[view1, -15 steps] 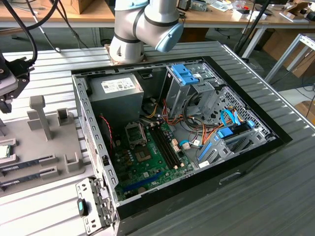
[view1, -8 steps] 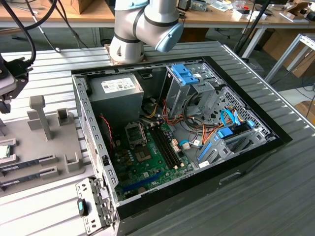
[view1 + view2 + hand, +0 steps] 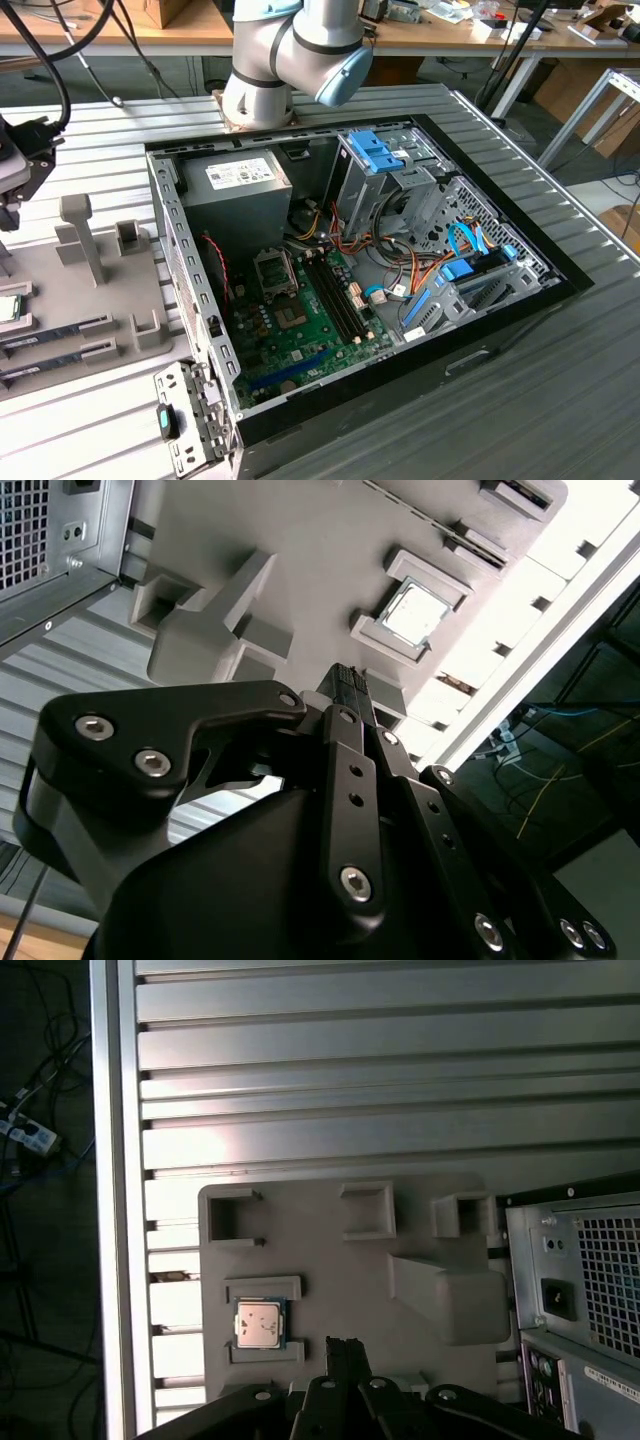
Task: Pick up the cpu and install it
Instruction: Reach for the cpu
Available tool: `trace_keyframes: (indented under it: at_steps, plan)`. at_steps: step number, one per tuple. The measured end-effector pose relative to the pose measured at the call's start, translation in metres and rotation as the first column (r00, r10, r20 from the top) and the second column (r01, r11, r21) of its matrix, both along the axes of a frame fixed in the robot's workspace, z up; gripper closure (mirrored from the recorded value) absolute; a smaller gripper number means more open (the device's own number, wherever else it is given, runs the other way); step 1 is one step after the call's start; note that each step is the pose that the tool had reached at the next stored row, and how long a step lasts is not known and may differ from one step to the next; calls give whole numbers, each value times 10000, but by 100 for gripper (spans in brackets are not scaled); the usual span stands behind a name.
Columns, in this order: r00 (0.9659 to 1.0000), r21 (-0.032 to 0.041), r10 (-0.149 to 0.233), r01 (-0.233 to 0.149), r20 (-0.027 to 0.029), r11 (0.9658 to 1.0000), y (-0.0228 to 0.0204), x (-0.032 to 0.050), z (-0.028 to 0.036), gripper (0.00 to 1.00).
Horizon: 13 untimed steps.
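The cpu (image 3: 8, 308) is a small square chip with a silvery top, lying in a shallow holder on the grey tray (image 3: 100, 290) at the exterior view's left. Both wrist views show the cpu (image 3: 259, 1322) (image 3: 415, 612) flat in its holder. My gripper (image 3: 9, 207) hangs above the tray at the exterior view's left edge, a little apart from the chip. Its black fingers (image 3: 341, 1348) (image 3: 345, 683) stand together, shut, with nothing between them. The open computer case (image 3: 190, 260) holds the motherboard with its cpu socket (image 3: 275, 268).
Dark memory sticks (image 3: 60, 330) lie in slots on the tray beside upright grey posts (image 3: 82, 235). Inside the case are a grey power-supply box (image 3: 235, 195), drive cages (image 3: 385, 165) and loose cables. The arm's base (image 3: 260, 95) stands behind the case.
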<state>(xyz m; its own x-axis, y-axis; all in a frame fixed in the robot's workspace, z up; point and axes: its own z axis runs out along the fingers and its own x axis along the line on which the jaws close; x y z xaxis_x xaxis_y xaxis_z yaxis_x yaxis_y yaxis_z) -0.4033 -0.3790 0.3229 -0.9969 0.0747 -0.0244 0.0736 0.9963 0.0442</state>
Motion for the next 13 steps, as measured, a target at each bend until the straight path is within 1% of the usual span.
trace_keyframes:
  at_steps: [13]
  plan:
    - [10000, 0, 0, 0, 0, 10000, 0, -28, 0, 89]
